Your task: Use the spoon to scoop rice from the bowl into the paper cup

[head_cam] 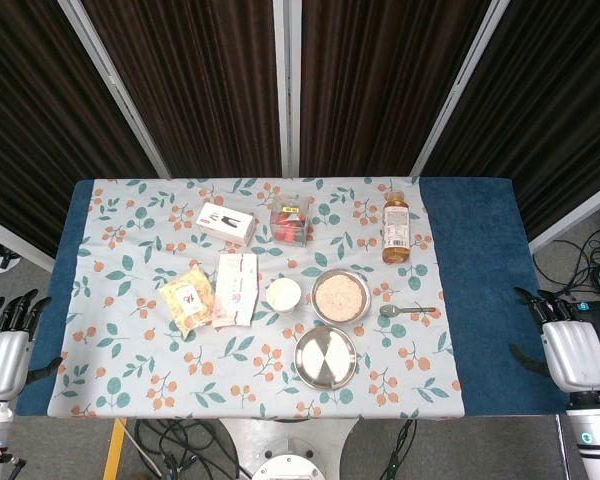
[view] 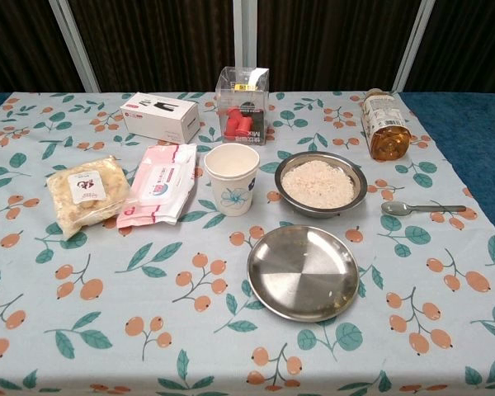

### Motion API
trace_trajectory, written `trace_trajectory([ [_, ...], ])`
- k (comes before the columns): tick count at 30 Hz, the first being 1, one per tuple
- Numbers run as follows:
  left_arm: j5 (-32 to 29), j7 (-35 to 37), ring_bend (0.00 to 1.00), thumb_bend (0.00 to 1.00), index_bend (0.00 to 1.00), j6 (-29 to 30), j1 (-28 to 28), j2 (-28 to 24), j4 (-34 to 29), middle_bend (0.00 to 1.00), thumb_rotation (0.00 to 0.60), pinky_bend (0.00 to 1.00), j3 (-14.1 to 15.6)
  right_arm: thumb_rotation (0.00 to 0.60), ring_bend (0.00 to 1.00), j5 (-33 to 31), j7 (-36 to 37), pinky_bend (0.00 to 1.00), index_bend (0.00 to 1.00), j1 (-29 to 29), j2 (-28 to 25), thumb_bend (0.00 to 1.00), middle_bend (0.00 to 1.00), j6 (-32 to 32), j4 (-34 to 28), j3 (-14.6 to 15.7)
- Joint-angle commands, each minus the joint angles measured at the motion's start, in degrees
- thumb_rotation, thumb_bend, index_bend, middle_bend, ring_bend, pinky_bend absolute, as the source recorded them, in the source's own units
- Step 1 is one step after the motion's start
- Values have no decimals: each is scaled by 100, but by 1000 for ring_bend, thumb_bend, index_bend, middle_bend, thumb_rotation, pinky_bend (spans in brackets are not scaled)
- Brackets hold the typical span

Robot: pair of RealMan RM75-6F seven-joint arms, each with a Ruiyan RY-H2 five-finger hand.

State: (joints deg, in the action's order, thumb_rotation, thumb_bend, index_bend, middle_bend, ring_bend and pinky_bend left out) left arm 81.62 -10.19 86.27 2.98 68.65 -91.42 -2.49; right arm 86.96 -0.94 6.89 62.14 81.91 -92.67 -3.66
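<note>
A metal bowl of rice stands mid-table. Just left of it is a white paper cup, upright. A grey spoon lies flat on the cloth to the right of the bowl, handle pointing right. My left hand hangs off the table's left edge, fingers apart, holding nothing. My right hand hangs off the right edge, also spread with nothing in it. Neither hand shows in the chest view.
An empty steel plate sits in front of the bowl. A bottle lies at back right, a clear box with red items and a white carton behind, a wipes pack and snack bag left.
</note>
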Motion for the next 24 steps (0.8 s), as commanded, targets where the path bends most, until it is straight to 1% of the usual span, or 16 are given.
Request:
trace_trajectory([
  [1, -9, -5, 134, 65, 206, -24, 5, -28, -37, 185, 600, 54, -1, 600, 152, -2, 13, 238, 149, -2, 8, 123, 287, 3, 3, 4],
  [6, 20, 26, 134, 65, 206, -12, 2, -40, -31, 185, 600, 54, -2, 600, 155, 39, 135, 238, 149, -10, -2, 123, 294, 16, -39, 33],
  [10, 28, 54, 134, 65, 206, 6, -16, -31, -13, 185, 600, 54, 2, 600, 157, 198, 343, 239, 149, 128, -85, 123, 318, -202, -127, 98],
  [12, 40, 76, 134, 65, 206, 19, -21, -20, 1, 185, 600, 54, -1, 600, 156, 255, 332, 227, 149, 288, -101, 123, 324, -418, -160, 90],
  [14, 62, 104, 134, 65, 206, 29, -23, -15, 25, 185, 600, 54, 1, 600, 142, 231, 210, 179, 162, 497, -60, 123, 324, -724, -189, 53],
  [16, 86, 143, 134, 65, 206, 31, -27, -23, 48, 185, 600, 54, 12, 600, 117, 156, 89, 123, 228, 701, 39, 122, 328, -1047, -166, 14],
  [20, 87, 238, 134, 65, 206, 48, -58, -20, 113, 185, 600, 54, 22, 600, 110, -190, -205, 109, 297, 1196, 411, 121, 370, -1828, 49, -126],
  [24, 41, 328, 134, 65, 206, -10, -64, -20, 150, 185, 600, 54, 27, 600, 112, -508, -568, 109, 336, 1580, 914, 122, 396, -2309, 521, -264],
])
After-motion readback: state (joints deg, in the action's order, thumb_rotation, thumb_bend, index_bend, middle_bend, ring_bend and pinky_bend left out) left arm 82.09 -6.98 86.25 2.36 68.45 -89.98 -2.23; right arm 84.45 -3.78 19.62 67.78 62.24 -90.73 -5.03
